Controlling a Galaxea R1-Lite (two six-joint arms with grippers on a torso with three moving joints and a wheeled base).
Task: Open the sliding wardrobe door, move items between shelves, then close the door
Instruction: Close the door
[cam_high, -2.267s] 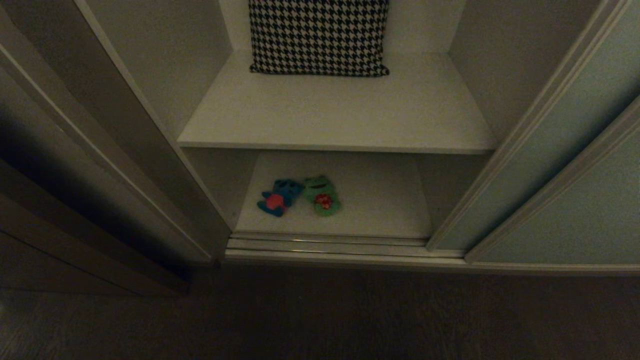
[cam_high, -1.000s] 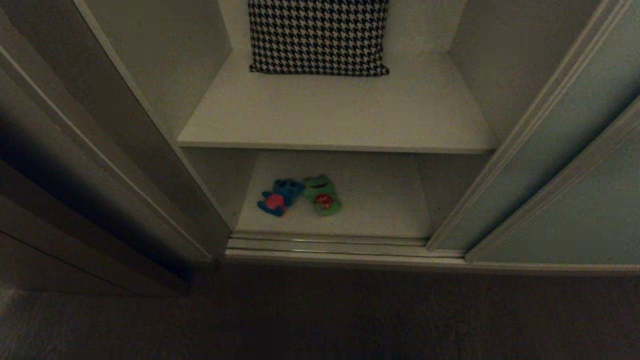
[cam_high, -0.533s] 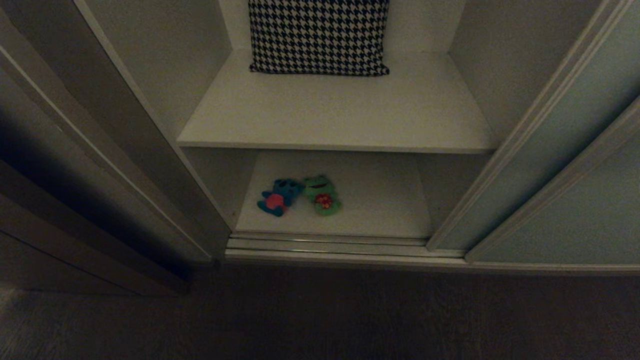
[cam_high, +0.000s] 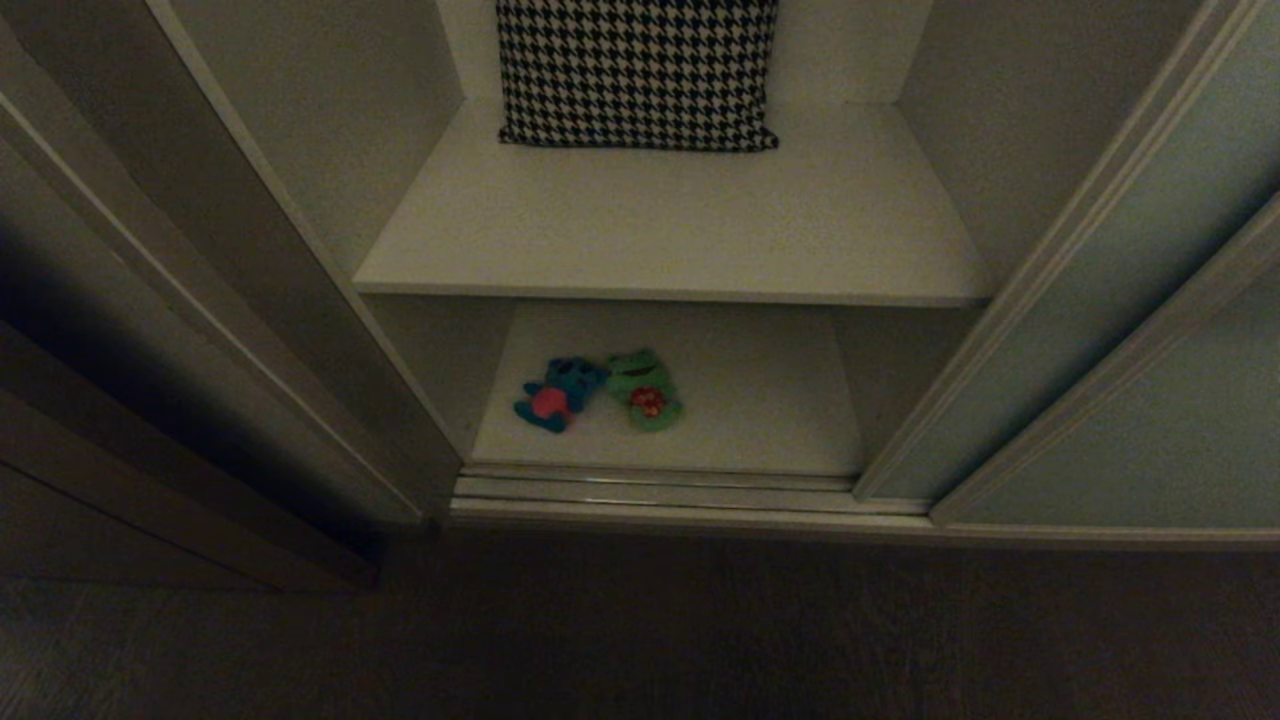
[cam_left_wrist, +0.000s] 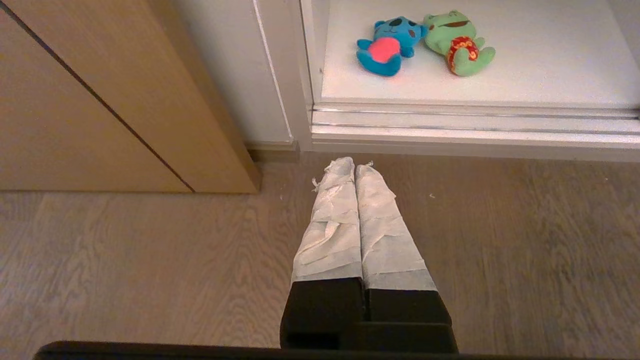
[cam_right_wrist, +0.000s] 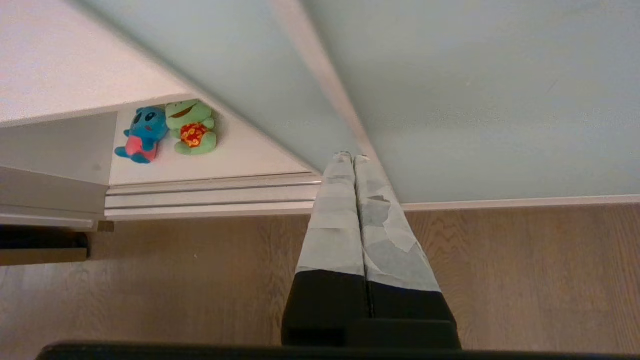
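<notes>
The sliding wardrobe door (cam_high: 1090, 330) stood pushed aside at three o'clock, leaving the shelves open. On the lower shelf (cam_high: 760, 400), a blue plush toy (cam_high: 553, 393) and a green frog (cam_high: 645, 391) lay touching. A houndstooth cushion (cam_high: 637, 70) sat at twelve o'clock on the upper shelf (cam_high: 660, 230). The left gripper (cam_left_wrist: 354, 167) and right gripper (cam_right_wrist: 350, 158) hung above the wooden floor (cam_left_wrist: 150, 260), fingers pressed together, holding nothing.

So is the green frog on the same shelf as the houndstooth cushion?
No, the green frog lies on the lower shelf; the houndstooth cushion stands one shelf above.
</notes>
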